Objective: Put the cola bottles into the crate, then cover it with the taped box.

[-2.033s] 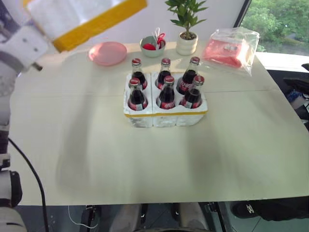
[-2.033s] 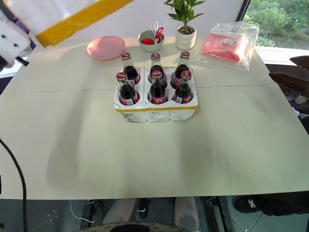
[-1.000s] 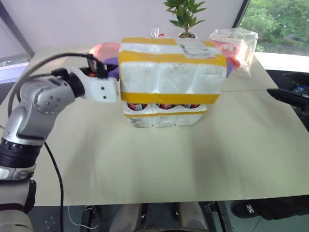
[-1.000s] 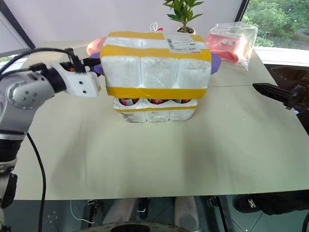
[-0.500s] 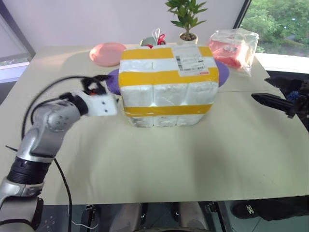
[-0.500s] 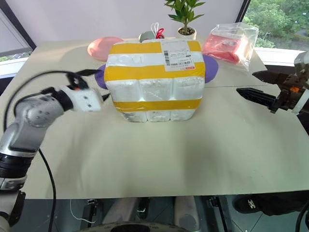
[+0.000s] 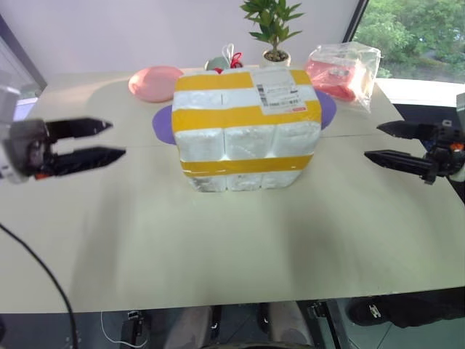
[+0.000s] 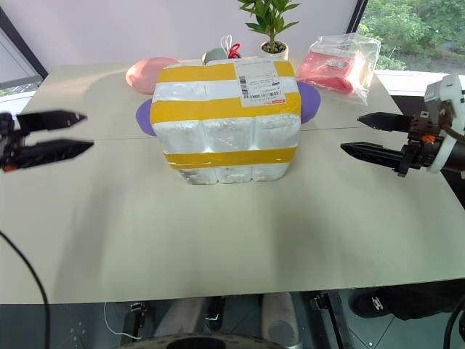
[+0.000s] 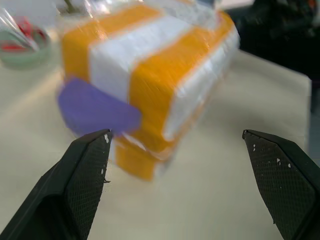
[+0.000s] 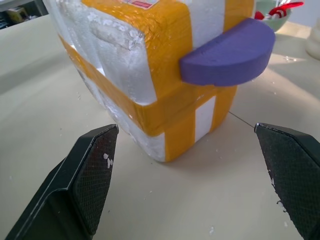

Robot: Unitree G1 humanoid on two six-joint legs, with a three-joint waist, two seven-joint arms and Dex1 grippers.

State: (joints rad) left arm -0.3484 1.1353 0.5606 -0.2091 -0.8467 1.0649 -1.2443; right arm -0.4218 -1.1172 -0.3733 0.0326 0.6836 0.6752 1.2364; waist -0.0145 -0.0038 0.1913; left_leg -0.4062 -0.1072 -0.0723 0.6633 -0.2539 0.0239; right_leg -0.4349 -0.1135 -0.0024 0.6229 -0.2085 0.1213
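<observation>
**Taped box lands over the crate as left arm lets go**

The taped box (image 7: 245, 123) sits squarely over the crate (image 7: 243, 178), whose yellow-banded foot shows just beneath it on the bench (image 7: 218, 247). A second ago the left gripper (image 7: 105, 139) was pressed to the box's side, lowering it; now it has pulled back and hangs well apart from the box, its fingers (image 9: 82, 170) spread and empty. The right gripper (image 8: 367, 136) has edged inward from the far side, fingers also wide apart and holding nothing. The box thus stands between the two sets of fingertips, touched by neither. The cola bottles, upright in their wells two seconds ago, are now hidden under the cover. A purple handle (image 10: 227, 47) juts from each end of the box, ahead of each set of fingers. Judged from this, both halves of the task look done: bottles crated, crate covered. The cover appears level, though whether it is fully seated cannot be told
</observation>
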